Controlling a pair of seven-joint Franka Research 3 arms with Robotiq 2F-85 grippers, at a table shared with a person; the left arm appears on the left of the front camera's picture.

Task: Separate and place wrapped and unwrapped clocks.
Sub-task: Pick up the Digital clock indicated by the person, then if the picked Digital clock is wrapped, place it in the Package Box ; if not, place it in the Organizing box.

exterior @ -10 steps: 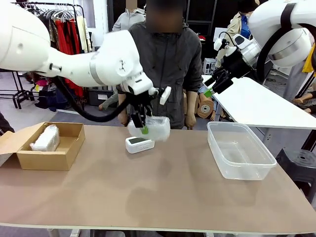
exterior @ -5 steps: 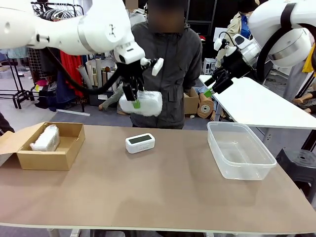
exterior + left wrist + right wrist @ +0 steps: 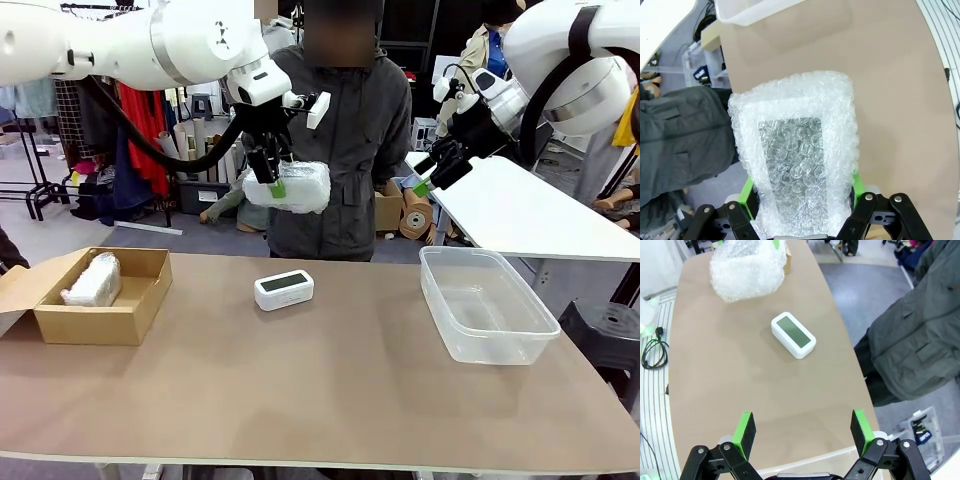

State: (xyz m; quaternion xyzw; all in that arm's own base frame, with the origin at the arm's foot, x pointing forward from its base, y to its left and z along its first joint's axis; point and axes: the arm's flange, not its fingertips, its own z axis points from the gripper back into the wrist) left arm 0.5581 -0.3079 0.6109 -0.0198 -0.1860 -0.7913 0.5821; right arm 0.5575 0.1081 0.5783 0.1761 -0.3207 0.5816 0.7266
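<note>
Three clocks are in play. One wrapped clock [image 3: 298, 188], bundled in bubble plastic, is up in the air above the far edge of the table [image 3: 330, 400], in front of the person [image 3: 345, 130] standing there. The left gripper [image 3: 272, 180] is clamped on it, green pads pressed into the wrap on both sides, and in the left wrist view a grey screen shows faintly through the bubbles. Below it and a little toward me, the bare clock [image 3: 283, 290] lies flat on the table with its screen up, well apart from everything else. The other wrapped clock [image 3: 92, 280] lies inside the open cardboard box [image 3: 100, 325] at the table's left end. A clear plastic tub [image 3: 445, 305] stands at the right end. The right gripper [image 3: 428, 178] hangs high above the tub's far side, fingers spread wide with nothing between them.
</note>
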